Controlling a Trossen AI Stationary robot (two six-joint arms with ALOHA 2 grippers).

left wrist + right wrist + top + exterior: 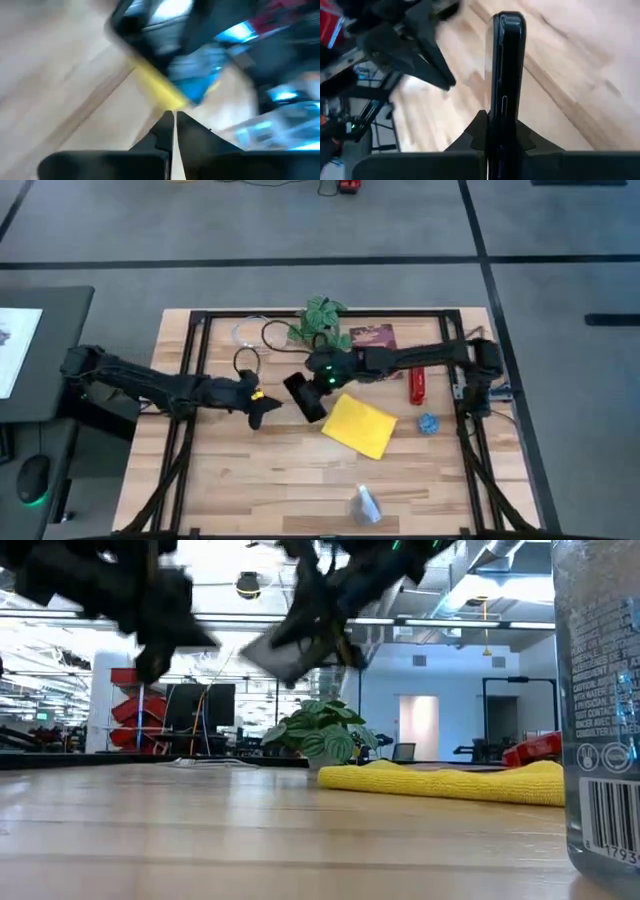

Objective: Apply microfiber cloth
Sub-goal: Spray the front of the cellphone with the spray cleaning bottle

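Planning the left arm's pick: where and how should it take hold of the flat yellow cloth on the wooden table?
Grip the bright yellow microfiber cloth at its corner nearest the left gripper, coming from above. It lies flat and thin, so only a pinched edge gives purchase. The right gripper, holding the black smartphone, hangs close by.

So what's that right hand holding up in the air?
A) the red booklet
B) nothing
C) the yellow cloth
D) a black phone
D: the right hand is clamped on the black phone, held edge-on above the table, while the yellow cloth lies flat on the wood, held by neither hand.
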